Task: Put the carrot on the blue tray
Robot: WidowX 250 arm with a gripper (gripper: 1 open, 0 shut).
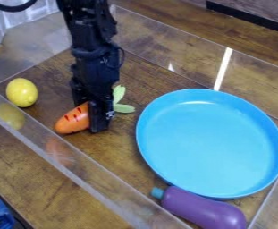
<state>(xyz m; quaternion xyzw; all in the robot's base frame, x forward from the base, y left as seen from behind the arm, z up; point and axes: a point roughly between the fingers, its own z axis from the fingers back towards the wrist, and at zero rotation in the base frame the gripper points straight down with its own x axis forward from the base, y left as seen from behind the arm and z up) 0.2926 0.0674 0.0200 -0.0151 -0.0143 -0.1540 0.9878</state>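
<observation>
Camera view: the gripper [91, 106] is down over the carrot [73, 120], its fingers closed on it. The carrot lies on the wooden table [46, 161], its orange end pointing toward the lower left and its leafy top toward the tray [210, 143], just beside the rim but outside it. The lemon [21, 92] sits to the left of the carrot in the picture, apart from it. The eggplant [202, 209] lies near the tray's lower edge.
</observation>
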